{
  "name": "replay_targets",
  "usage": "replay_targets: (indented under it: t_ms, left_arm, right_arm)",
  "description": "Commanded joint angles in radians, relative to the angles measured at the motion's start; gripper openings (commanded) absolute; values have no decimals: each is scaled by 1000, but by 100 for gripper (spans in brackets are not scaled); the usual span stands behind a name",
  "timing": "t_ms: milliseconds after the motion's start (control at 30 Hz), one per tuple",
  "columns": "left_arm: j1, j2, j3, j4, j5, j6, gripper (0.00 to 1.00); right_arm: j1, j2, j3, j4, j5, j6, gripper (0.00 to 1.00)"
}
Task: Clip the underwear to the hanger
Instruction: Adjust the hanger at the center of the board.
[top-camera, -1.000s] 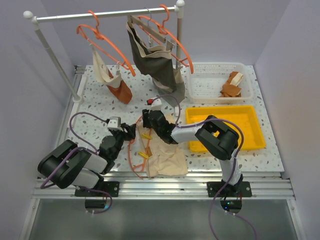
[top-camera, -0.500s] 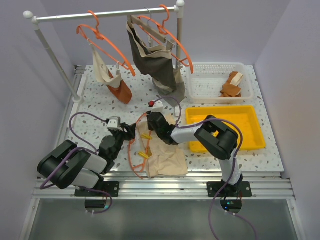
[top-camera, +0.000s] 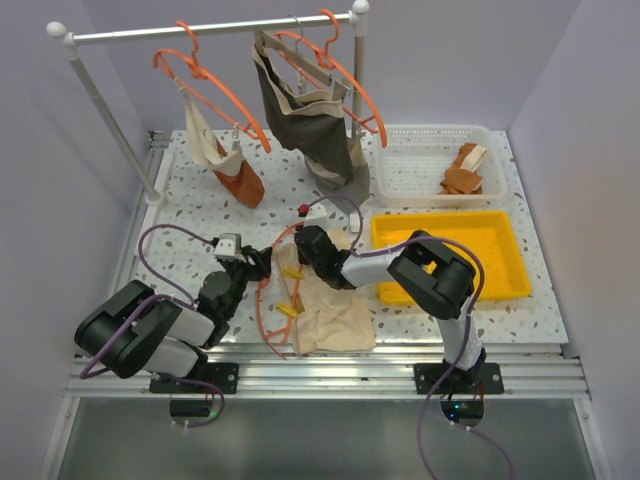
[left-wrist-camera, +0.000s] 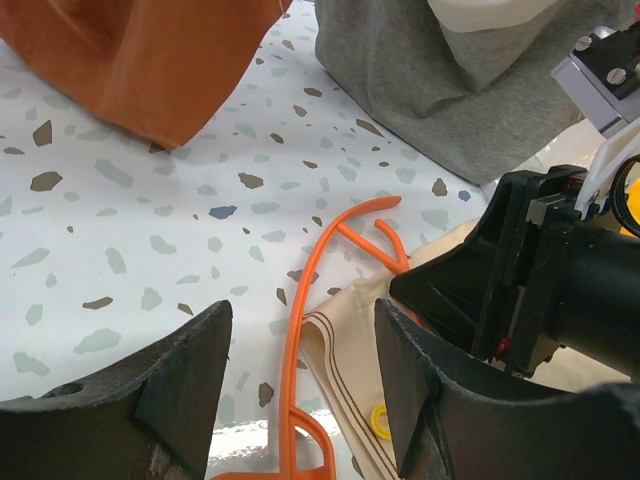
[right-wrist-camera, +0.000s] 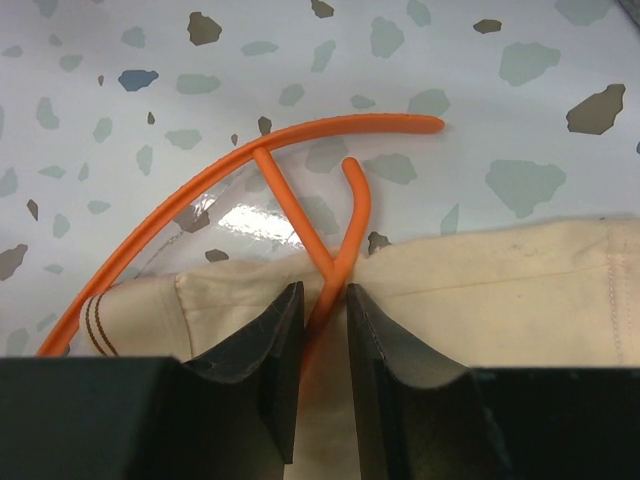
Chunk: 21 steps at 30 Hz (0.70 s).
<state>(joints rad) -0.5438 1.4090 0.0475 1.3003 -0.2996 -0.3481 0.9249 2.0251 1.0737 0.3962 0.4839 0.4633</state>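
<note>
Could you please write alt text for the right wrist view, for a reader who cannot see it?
The right pincer closely flanks the thin crossbar of the orange hanger near one end; whether it grips cannot be told. The hanger lies partly on the pale cream underwear on a white speckled table.

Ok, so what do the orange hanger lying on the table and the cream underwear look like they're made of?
The hanger: likely plastic, or plastic-coated wire; a thin, smooth rod of even, bright orange. The underwear: soft cloth, matte, maybe cotton; it wrinkles and shows a stitched seam and brown stripes at one edge.
</note>
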Motion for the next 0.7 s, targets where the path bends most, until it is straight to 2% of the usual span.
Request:
replay_targets:
  t_ms: [0, 267, 667]
  left_arm:
    - [-2, -7, -6, 125, -13, 9, 63]
    - [-1, -7, -12, 129, -19, 9, 63]
    - [-1, -15, -14, 128, -16, 3, 63]
  right_arm:
    - [8, 32, 43, -51, 13, 20, 28]
    - [18, 12, 51, -40, 30, 8, 12]
    - [63, -101, 106, -85, 111, -57, 12]
